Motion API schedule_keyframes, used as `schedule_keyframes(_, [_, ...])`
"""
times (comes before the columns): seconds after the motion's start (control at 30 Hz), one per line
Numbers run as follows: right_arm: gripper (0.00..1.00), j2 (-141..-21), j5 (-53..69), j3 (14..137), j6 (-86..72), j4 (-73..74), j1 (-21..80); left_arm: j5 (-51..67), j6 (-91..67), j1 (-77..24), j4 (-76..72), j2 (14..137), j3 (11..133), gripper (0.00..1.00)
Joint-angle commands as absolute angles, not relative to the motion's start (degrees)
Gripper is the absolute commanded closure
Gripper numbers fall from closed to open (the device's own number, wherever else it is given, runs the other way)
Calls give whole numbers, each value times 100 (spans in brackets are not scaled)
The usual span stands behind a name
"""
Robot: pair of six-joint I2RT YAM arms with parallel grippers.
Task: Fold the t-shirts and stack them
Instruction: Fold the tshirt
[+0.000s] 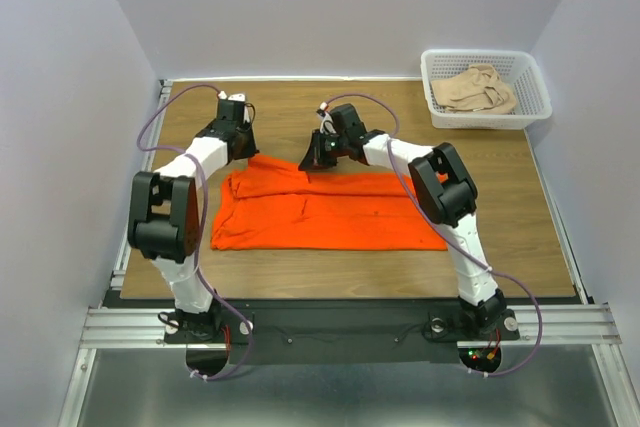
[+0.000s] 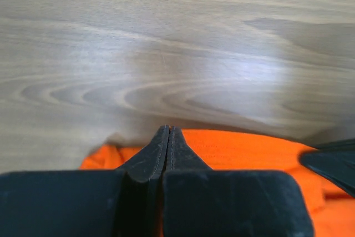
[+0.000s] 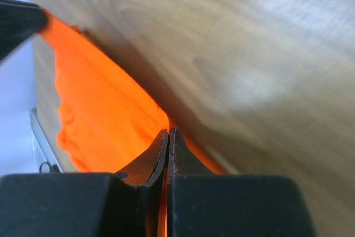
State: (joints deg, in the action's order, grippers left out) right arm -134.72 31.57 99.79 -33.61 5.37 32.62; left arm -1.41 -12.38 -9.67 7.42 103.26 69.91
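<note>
The orange t-shirt (image 1: 330,212) lies spread across the middle of the wooden table (image 1: 500,197), its long side running left to right, with a lengthwise crease through it. Both of the 2 arms reach over to its far edge, which peaks upward at the far-left corner. The left gripper (image 1: 243,150) is at that corner. In the left wrist view its 2 fingers (image 2: 150,156) are pressed together, tips meeting. Orange cloth shows on either side of them and in the thin slit between them lower down, so it is pinching the shirt. The right gripper (image 1: 311,161) sits a little further along the same edge, near the shirt's middle. In the right wrist view its fingers (image 3: 183,162) are likewise clamped tight, with the orange hem caught between them. From there the stitched hem rises taut and clear of the boards to the dark tip of the left gripper at that view's upper-left corner, and the cloth hangs in a sheet below this line. The rest of the shirt lies on the table nearer the arm bases. The beige t-shirt (image 1: 478,90) lies crumpled inside the white lattice basket (image 1: 485,53), which stands at the table's far-right corner, well apart from the orange one and from both grippers.
</note>
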Motion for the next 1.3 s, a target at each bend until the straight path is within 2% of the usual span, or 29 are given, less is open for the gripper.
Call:
schedule_keyframes(0.0, [99,-12701,3182,9643,-3120,466,3410,-27,-1450,-984,887,9414,6716,100])
schedule_keyframes(0.43, [99,-11971,3533,8517,-2734,527,3709,553,-2047,-993,1845,7622,5284,100])
schedule_keyframes(0.7, [94,-11786,3718,8078,-2462,633,3841,1317,-2750,-1011,2302,6699,4615,100])
schedule_keyframes(1.1, [92,-11584,3718,7823,-2101,1001,3911,1450,-3138,-1037,2575,6029,3692,100])
schedule_keyframes(1.17, [90,-11505,3657,7761,-2004,1107,3911,1424,-3173,-1037,2540,5994,3525,100])
schedule_keyframes(1.27, [81,-11478,3682,7726,-1943,1212,3911,1415,-3199,-1072,2549,5977,3463,100])
